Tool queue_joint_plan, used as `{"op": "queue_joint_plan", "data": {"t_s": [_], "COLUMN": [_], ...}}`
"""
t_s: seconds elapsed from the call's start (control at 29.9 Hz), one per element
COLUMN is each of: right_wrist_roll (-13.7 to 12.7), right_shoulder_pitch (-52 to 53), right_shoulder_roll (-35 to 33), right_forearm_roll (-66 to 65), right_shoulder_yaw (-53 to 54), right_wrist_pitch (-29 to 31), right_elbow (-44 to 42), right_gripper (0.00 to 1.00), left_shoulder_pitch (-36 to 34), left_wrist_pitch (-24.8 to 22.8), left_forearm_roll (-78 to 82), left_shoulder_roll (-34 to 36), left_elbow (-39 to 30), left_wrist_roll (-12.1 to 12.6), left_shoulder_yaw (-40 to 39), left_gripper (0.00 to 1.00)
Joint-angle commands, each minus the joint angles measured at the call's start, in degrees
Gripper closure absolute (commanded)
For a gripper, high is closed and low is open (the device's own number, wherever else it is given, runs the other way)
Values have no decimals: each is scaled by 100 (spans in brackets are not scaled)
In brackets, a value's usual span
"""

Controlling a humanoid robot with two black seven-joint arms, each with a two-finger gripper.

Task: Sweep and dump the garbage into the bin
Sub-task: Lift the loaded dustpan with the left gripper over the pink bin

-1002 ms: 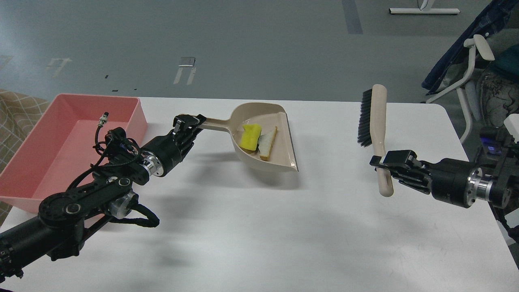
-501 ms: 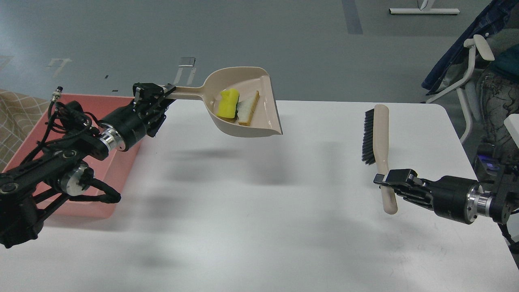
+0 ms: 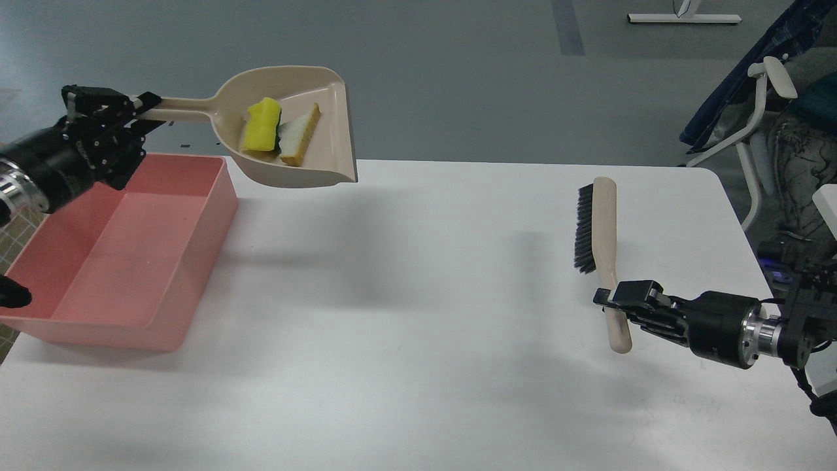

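My left gripper [image 3: 134, 108] is shut on the long handle of the beige dustpan [image 3: 320, 160], held high above the table's back left. In the pan lie the yellow sponge piece with a green side [image 3: 260, 125] and the white bread slice with tan crust [image 3: 299, 136]. The pan's body hangs just right of the far right corner of the pink bin [image 3: 216, 216], which stands on the table's left edge with nothing in it. My right gripper [image 3: 611, 301] is shut on the handle of a beige brush with black bristles [image 3: 598, 229], near the table's right side.
The white table [image 3: 418, 314] has a rounded far right corner. A chair with a dark jacket [image 3: 758, 104] stands beyond the table at the right. A patterned beige cloth [image 3: 16, 222] shows at the far left edge.
My left arm has lifted the dustpan with both scraps off the table and carried it left and up toward the pink bin. My right gripper has lowered the brush closer to the table.
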Motion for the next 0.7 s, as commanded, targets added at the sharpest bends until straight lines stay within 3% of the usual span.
{"op": "queue_joint_plan", "data": {"t_s": [0.0,0.27,0.4,0.53,0.67], "right_wrist_roll": [-1,-1,-1,-9,-9], "right_shoulder_pitch": [-1,-27,-36,-36,-36], "right_shoulder_roll": [2,2,20,28,46], "right_forearm_roll": [-4,-4,-4,-4,-4], "right_shoulder_yaw": [5,5,-4,-4,-4], "right_wrist_pitch": [1,1,1,1,1], "right_elbow": [0,27,18,18,18], "right_gripper": [100,100,100,100,100], "left_shoulder_pitch": [196,741,935,970,1084], "left_wrist_pitch": [-164,-682,-978,-978,-978], "left_forearm_roll": [-61,-236,-280,-280,-280], "left_shoulder_roll": [277,628,699,699,681], "left_elbow": [27,572,1203,1758,2399], "left_wrist_roll": [-204,-740,-1030,-1118,-1364], "left_shoulder_yaw": [-1,-1,8,25,25], "left_gripper": [100,100,100,100,100]}}
